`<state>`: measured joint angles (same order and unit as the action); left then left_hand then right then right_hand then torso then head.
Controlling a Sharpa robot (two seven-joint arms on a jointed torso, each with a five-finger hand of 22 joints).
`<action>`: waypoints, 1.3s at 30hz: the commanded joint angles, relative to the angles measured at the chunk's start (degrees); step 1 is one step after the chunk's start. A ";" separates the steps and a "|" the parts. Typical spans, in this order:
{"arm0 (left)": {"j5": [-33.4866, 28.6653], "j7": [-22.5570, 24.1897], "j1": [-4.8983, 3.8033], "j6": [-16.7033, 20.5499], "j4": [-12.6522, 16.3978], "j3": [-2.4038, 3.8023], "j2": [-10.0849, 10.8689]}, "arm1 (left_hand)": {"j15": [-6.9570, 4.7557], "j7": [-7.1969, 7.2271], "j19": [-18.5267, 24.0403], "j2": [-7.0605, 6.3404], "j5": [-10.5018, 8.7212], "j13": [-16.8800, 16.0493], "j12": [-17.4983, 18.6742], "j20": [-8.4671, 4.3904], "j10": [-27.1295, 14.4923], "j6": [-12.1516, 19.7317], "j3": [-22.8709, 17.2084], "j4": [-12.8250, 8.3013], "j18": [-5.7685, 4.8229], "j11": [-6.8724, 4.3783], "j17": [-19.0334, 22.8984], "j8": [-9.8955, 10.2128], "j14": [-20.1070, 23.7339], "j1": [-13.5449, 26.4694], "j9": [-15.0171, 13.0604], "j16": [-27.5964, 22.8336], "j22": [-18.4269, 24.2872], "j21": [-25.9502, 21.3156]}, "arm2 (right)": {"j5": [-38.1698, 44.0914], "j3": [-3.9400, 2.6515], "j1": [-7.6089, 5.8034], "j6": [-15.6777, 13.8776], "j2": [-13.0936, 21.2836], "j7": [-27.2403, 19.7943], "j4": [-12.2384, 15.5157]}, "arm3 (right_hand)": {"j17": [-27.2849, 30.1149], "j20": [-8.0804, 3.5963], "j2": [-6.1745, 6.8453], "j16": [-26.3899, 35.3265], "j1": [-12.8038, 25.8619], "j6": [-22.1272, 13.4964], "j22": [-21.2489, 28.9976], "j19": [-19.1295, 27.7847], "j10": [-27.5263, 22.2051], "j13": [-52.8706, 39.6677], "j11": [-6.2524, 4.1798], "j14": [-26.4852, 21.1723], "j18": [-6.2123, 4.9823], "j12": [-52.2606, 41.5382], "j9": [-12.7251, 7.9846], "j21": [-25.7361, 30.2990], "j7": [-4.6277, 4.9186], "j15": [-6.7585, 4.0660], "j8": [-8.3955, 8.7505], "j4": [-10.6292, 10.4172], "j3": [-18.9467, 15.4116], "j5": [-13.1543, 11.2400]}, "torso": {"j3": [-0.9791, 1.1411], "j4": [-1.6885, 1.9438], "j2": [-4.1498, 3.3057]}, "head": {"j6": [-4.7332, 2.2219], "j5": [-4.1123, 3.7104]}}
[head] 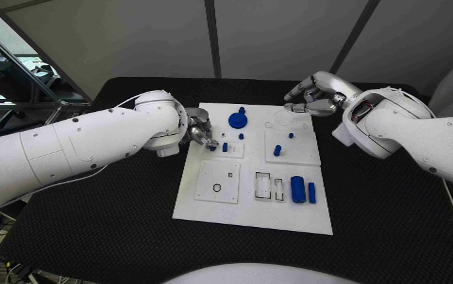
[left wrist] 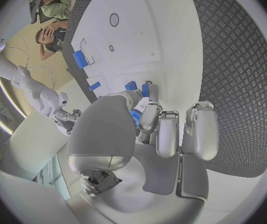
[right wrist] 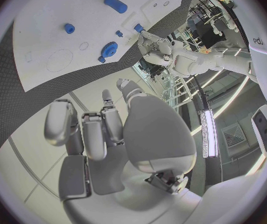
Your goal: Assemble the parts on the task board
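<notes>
A white rectangular task board (head: 253, 192) is lying in the middle of the black textured bench (head: 378, 199). On it, small blue parts are spread out: a blue toothed gear wheel (head: 238, 120) at about 12 o'clock from the board's centre, two small blue pegs (head: 277, 150) at about 2 o'clock, and a pair of blue cylinders (head: 302, 190) at about 4 o'clock, just beside two empty rectangular slots (head: 268, 186). A round hole in a raised white square plate (head: 218, 181) is sitting at about 8 o'clock.

The left hand (head: 202, 136) is being held low over the board's upper left area, at about 10 o'clock. Its silver fingers (left wrist: 159, 129) are curled inward, and a small blue piece (left wrist: 135, 117) is showing against them in the left wrist view; it appears to be pinched there, though the grip itself is partly hidden. The right hand (head: 314, 97) is being held beyond the board's far right corner, at about 1 o'clock, with its fingers (right wrist: 90, 129) loosely bent and nothing seen in them.

A grasping step is judged to be under way. The small piece could be dropped or tilted if the pinch is loosened before it is lined up with its hole, and a neighbouring peg could be knocked by the curled fingers being lowered so close beside it.
</notes>
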<state>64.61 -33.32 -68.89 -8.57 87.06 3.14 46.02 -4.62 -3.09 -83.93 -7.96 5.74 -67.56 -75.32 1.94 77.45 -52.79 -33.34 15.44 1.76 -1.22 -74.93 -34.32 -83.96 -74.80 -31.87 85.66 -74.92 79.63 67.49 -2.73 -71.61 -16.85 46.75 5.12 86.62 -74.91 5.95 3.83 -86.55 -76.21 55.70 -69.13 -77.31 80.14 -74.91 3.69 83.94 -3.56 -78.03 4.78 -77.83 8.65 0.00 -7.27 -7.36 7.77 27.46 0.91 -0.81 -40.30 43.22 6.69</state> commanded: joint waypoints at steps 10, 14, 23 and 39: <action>-2.18 0.86 -0.31 0.59 1.29 0.16 1.11 | 0.23 0.01 -1.28 -0.91 0.38 0.81 1.01 0.03 0.15 0.62 -8.79 -8.30 0.72 0.07 -8.11 -0.66 -4.24 1.53 -1.16 0.09 -11.10 -0.41 | 0.13 -0.04 -0.11 0.26 -0.10 -0.46 -0.06 | -8.55 -0.15 0.07 0.21 0.04 0.30 -0.05 0.21 -0.18 -2.11 0.03 4.53 -0.97 0.19 -0.09 0.21 0.06 -0.47 -0.29 -0.01 0.35 0.20 | 0.01 0.02 0.00 | -0.15 0.12; -3.23 1.02 -0.86 -0.60 1.24 0.23 1.53 | 0.23 -0.01 -1.22 -0.98 0.37 1.09 1.21 0.03 0.01 0.63 -8.91 -8.45 0.75 0.08 -8.09 -0.67 -4.23 1.54 -1.22 0.07 -11.05 -0.56 | 0.13 -0.04 -0.11 0.25 -0.10 -0.45 -0.09 | -8.55 -0.15 0.07 0.21 0.04 0.30 -0.05 0.21 -0.18 -2.11 0.03 4.53 -0.97 0.19 -0.09 0.21 0.06 -0.47 -0.29 -0.01 0.35 0.20 | 0.00 0.01 -0.02 | -0.22 0.21; -5.28 1.16 -3.45 -6.16 -0.70 0.28 1.00 | 0.25 -0.02 -1.07 -1.03 0.33 1.08 1.22 0.03 0.04 0.64 -8.99 -8.59 0.83 0.09 -8.06 -0.68 -4.23 1.53 -1.27 0.06 -10.94 -0.88 | 0.13 -0.04 -0.11 0.21 -0.23 -0.45 -0.24 | -8.55 -0.15 0.07 0.21 0.04 0.30 -0.05 0.21 -0.18 -2.11 0.03 4.53 -0.97 0.19 -0.09 0.21 0.06 -0.47 -0.29 -0.01 0.35 0.20 | 0.01 0.02 -0.01 | -0.16 0.31; -3.67 -0.15 -5.47 -10.72 -6.75 -2.41 -4.57 | 0.33 -0.14 -1.08 -0.56 0.21 0.86 1.10 0.08 0.28 0.66 -9.33 -8.83 0.81 0.20 -8.02 -0.82 -4.22 1.79 -1.62 0.03 -11.00 -0.86 | 0.13 -0.04 -0.11 -0.04 -0.48 -0.48 -0.08 | -8.56 -0.16 0.18 0.21 0.17 0.33 -0.01 0.21 -0.17 -2.11 0.03 4.53 -0.97 0.18 -0.10 0.24 0.06 -0.47 -0.30 -0.17 0.41 0.41 | 0.05 -0.02 -0.06 | 0.22 0.66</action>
<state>60.00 -33.07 -74.25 -17.26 80.55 0.76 41.65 -4.60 -3.19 -83.92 -8.90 5.90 -66.65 -74.30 1.95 77.30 -52.31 -35.50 13.66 1.75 -1.07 -74.93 -34.95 -83.96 -73.25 -33.44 85.66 -74.92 78.91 67.49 -2.73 -71.61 -16.82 46.32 5.08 86.37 -74.90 5.95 3.83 -86.55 -76.21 55.70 -69.13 -77.31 80.14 -74.92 3.69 83.94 -3.56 -78.03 4.73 -77.83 8.65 0.00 -7.27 -7.52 7.94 27.69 0.94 -0.85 -40.33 43.42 7.32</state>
